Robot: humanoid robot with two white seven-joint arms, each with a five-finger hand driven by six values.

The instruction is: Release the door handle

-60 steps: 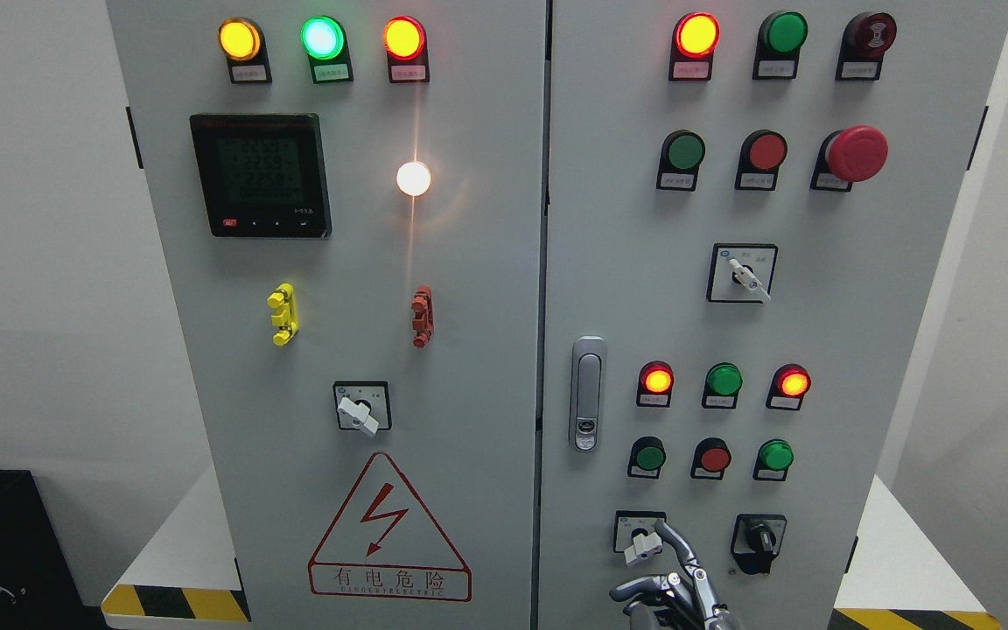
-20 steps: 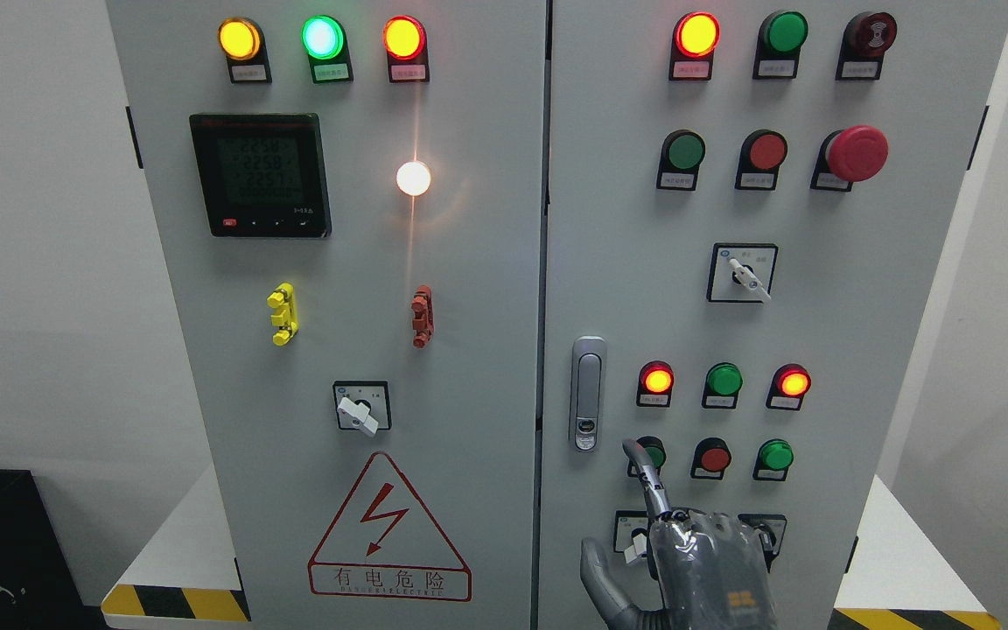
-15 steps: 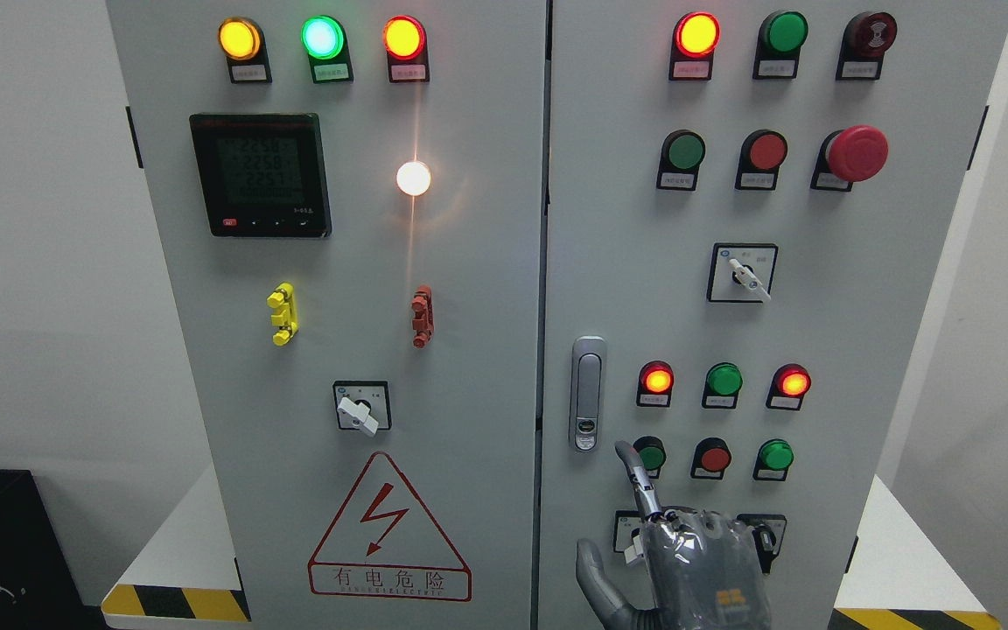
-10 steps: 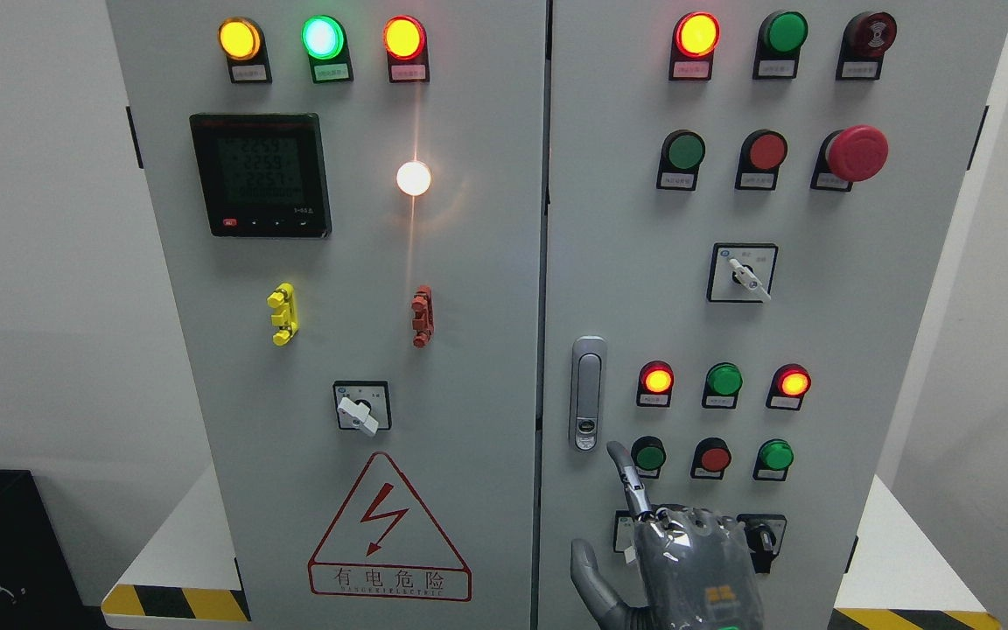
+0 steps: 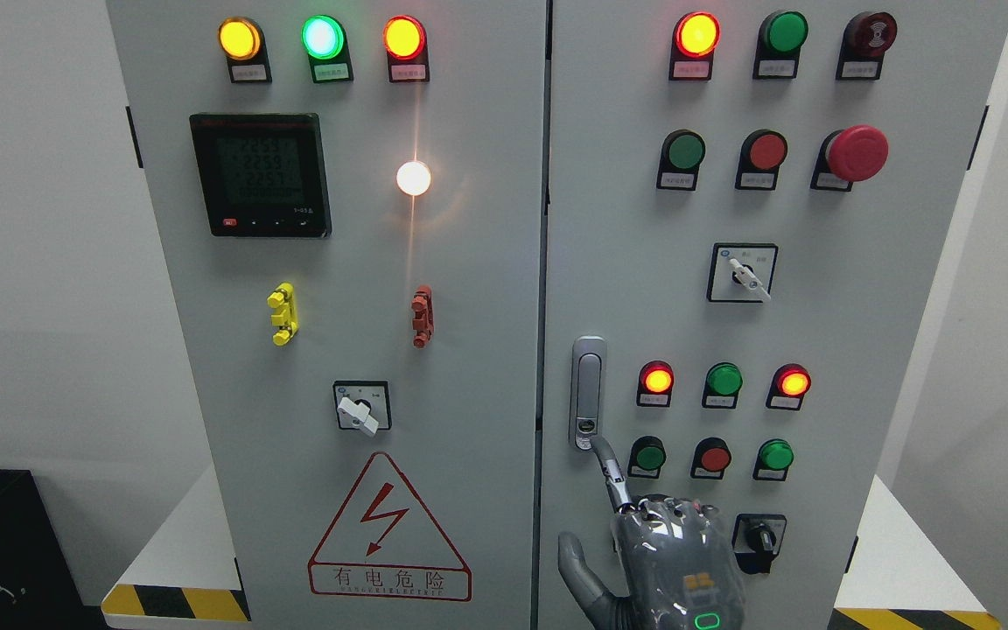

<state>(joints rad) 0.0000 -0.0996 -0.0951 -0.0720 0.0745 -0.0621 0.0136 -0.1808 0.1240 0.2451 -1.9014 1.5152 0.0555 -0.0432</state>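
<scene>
Bottom centre-right of the frame: right hand [image 5: 675, 569] comes up from the bottom edge, back of the hand toward the camera, in front of the right door [image 5: 828, 262] of the grey cabinet. Index finger [image 5: 609, 468] is stretched up and to the left, the other fingers curled down at the knuckles, thumb [image 5: 576, 573] sticking out to the left. Holds nothing.

Edges and room: the seam between left door [image 5: 338, 262] and right door runs vertically just left of the door handle [image 5: 588, 394]; both doors look flush, no gap visible. Left of the hand, the lower left door is bare except for the warning triangle [image 5: 388, 529] and a small white switch [image 5: 360, 408] above it. Right of the finger it is tight: a row of three buttons, green [image 5: 648, 455], red [image 5: 715, 458], green [image 5: 775, 455], sits just beside it, with a black knob [image 5: 759, 535] next to the knuckles. White tabletop [image 5: 180, 551] with a yellow-black edge stripe shows at both lower corners, under the cabinet.

Handle vs finger: the silver handle is upright at mid-height on the right door's left edge, lying flat in its housing. The index fingertip sits at the handle's bottom end, by the keyhole; touching or just short, cannot tell.
</scene>
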